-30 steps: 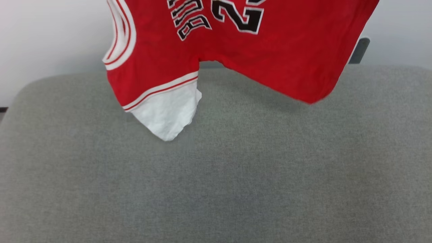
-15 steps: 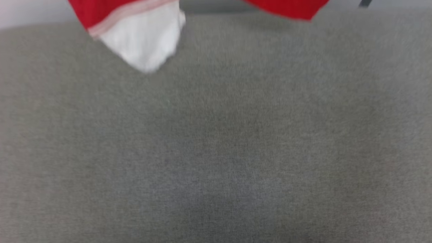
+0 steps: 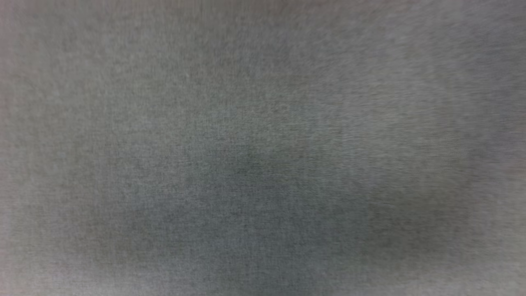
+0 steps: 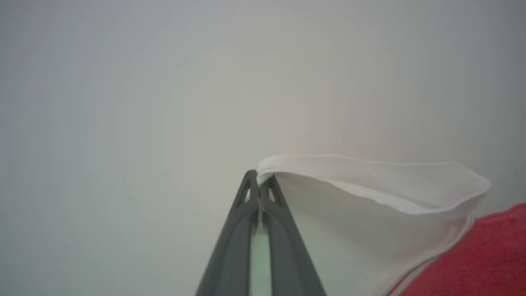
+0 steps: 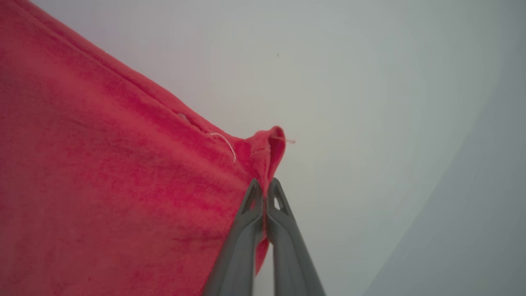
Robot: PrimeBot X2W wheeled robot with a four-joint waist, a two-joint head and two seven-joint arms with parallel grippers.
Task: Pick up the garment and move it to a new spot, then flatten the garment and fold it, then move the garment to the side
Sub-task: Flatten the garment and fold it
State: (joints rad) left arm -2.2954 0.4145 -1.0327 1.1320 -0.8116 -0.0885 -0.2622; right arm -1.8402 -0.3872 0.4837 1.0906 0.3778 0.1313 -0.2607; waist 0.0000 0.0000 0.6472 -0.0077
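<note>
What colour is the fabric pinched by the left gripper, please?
White: the left gripper pinches the white sleeve of the red jersey, clearest in the left wrist view.

Soft, even light; head view blurred, with a dim shadow across the grey cushion (image 3: 263,82).

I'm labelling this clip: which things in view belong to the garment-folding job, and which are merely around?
Part of the job: the garment, pinched at its white sleeve edge by the shut left hand and at a red corner by the shut right hand.
Merely around: the grey fabric surface; the pale wall.
</note>
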